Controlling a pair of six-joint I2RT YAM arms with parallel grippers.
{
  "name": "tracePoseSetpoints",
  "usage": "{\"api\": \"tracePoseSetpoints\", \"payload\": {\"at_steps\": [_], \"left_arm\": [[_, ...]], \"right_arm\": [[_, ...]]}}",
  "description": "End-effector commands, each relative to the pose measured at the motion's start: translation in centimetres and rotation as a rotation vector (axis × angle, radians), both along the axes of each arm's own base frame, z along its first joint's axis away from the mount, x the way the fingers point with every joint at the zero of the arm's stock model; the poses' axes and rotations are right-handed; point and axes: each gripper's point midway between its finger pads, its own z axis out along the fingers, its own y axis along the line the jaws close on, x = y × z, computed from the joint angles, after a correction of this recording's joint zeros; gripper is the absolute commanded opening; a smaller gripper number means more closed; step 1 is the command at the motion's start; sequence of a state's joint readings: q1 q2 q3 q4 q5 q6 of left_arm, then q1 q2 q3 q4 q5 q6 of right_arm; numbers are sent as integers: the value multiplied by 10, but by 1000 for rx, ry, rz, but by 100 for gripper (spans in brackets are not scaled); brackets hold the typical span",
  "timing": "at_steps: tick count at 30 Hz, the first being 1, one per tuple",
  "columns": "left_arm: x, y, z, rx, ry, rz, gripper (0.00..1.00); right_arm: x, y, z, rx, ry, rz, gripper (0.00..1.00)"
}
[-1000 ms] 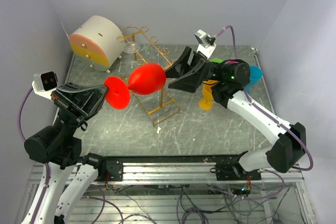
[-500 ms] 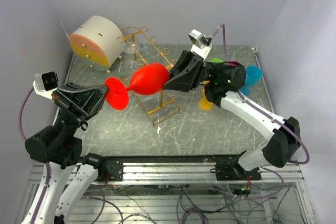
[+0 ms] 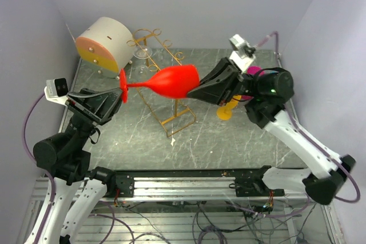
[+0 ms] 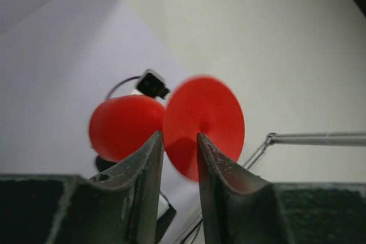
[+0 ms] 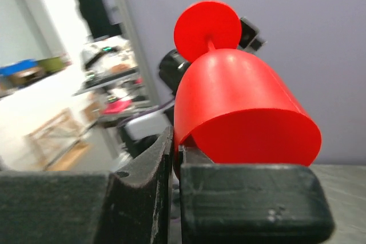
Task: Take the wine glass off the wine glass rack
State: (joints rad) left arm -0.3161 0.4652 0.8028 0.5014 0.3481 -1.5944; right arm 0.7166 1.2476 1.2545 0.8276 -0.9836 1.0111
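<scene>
The red wine glass [image 3: 171, 81] lies on its side in the air over the gold wire wine glass rack [image 3: 166, 115], foot toward the left. My right gripper [image 3: 194, 91] is shut on the rim of its bowl. The right wrist view shows that grip: the gripper [image 5: 174, 141] pinches the bowl's edge, and the glass [image 5: 240, 101] points away from it. My left gripper [image 3: 114, 101] is open just below and left of the foot. In the left wrist view the gripper [image 4: 178, 135] has a gap between its fingers, and the glass's red foot [image 4: 203, 118] floats beyond them, untouched.
A round white-and-orange drawer box [image 3: 103, 44] stands at the back left. A clear glass [image 3: 142, 55] sits at the rack's far end. A yellow cup [image 3: 227, 110] stands under my right arm, with a magenta object [image 3: 251, 71] behind it. A thin metal rail [image 4: 320, 138] crosses the left wrist view.
My right gripper closed on the bowl's rim while the left gripper let go of the foot and opened. The glass is still in about the same place, its foot close to the left gripper.
</scene>
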Motion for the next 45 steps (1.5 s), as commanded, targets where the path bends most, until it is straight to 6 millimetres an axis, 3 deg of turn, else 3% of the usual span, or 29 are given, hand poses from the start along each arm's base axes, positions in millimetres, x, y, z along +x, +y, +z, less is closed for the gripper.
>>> {"api": "tracePoseSetpoints", "payload": {"at_steps": [1,3,6,7,12,15,17,19,22,28,32,36,45], "left_arm": [[16,-4,-26,131,87,97,43],[29,-2,-35,186,136,169,44],[48,3,-53,293,225,280,44],[59,5,-68,361,281,323,44],[91,25,-98,580,440,509,43],[105,32,-110,680,488,569,43],[111,36,-114,746,509,602,42],[119,39,-123,807,539,623,42],[129,44,-135,880,572,653,41],[141,51,-150,1003,626,689,40],[144,54,-155,1056,638,698,40],[143,57,-155,1068,634,711,40],[137,60,-155,1063,627,720,40]], "right_arm": [[38,-21,6,-47,-26,-434,0],[44,-50,14,-52,-22,-616,0],[68,-97,5,-133,59,-928,0],[76,-115,1,-161,90,-1033,0],[112,-209,-53,-418,278,-1561,0],[111,-255,-83,-594,370,-1789,0],[107,-272,-101,-716,411,-1868,0],[101,-279,-117,-828,443,-1882,0],[93,-270,-140,-963,484,-1806,0],[91,-273,-161,-1087,479,-1800,0],[101,-278,-189,-1228,466,-1845,0],[117,-265,-227,-1362,469,-1754,0],[155,-270,-255,-1316,608,-1633,0]]}}
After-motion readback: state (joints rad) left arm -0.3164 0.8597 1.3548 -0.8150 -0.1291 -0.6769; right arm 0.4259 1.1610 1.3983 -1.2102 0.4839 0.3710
